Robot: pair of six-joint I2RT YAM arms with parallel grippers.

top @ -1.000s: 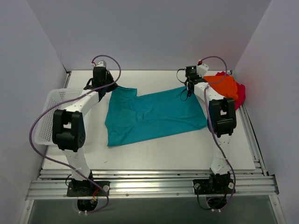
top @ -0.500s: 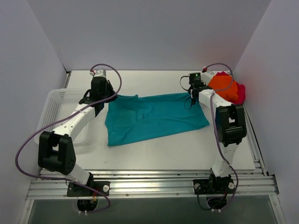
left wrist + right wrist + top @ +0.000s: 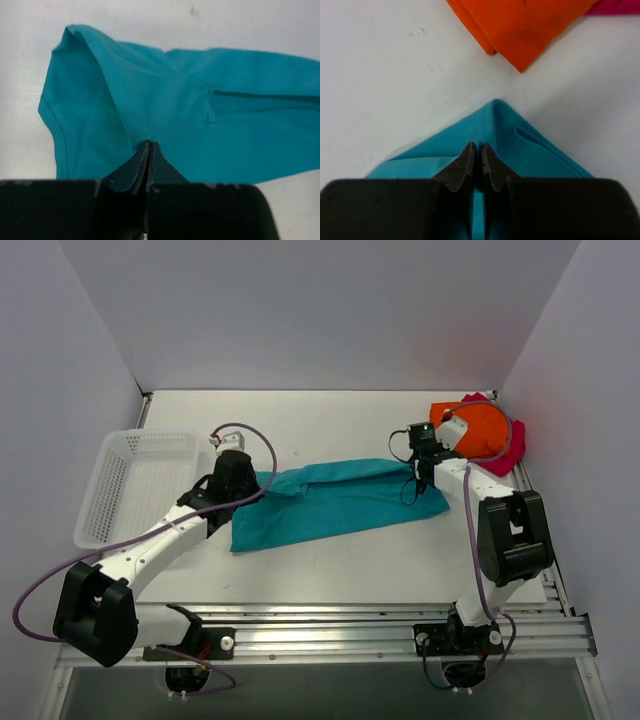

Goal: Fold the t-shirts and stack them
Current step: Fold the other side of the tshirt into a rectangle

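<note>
The teal-blue t-shirt [image 3: 335, 502] lies across the middle of the table, its far edge lifted and folded toward the front. My left gripper [image 3: 240, 483] is shut on its left edge; the left wrist view shows the cloth [image 3: 200, 110] pinched at the fingertips [image 3: 145, 150]. My right gripper [image 3: 418, 480] is shut on the shirt's right edge; the right wrist view shows the teal cloth [image 3: 520, 150] in the jaws. The orange t-shirt [image 3: 478, 427] lies at the far right on top of the magenta-pink t-shirt [image 3: 512, 440]; both show in the right wrist view: orange [image 3: 520, 25], pink [image 3: 615, 7].
A white mesh basket [image 3: 125, 480] stands at the left edge of the table. Walls close in on the left, back and right. An aluminium rail [image 3: 320, 635] runs along the front edge.
Both grippers have pulled the teal shirt's far edge toward the front, folding it over the near half. The shirt now looks narrower. The orange and pink shirts have not moved.
</note>
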